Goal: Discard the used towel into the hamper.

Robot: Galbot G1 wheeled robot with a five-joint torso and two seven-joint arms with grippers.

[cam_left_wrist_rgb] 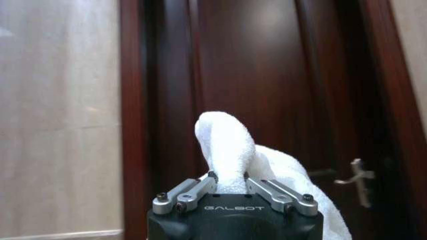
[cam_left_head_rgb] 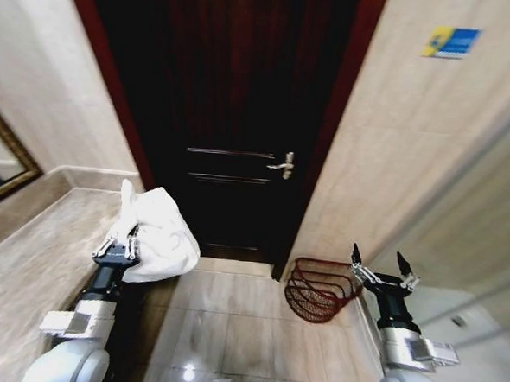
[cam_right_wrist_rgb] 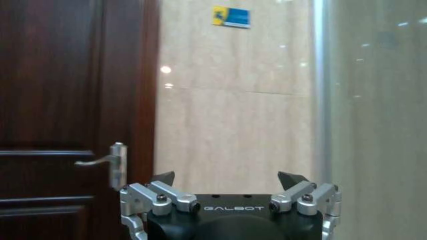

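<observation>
Nearest, both wrists read "GALBOT". The left pincer [cam_left_wrist_rgb: 227, 179] is clamped on a white towel [cam_left_head_rgb: 159, 234] – held up above the floor tiles [cam_left_head_rgb: 230, 315]. The right pincer [cam_left_head_rgb: 382, 265] gapes empty beside the hamper [cam_left_head_rgb: 320, 290] – standing by the dark door [cam_left_head_rgb: 234, 112].

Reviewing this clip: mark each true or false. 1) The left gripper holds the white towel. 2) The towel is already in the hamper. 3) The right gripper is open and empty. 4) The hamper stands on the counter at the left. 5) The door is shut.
1) True: the left gripper is clamped on the towel.
2) False: the hamper has no towel in it; the towel hangs from the left gripper.
3) True: the right gripper has spread fingers and holds nothing.
4) False: it stands on the floor by the right wall.
5) True: the door is shut.
</observation>
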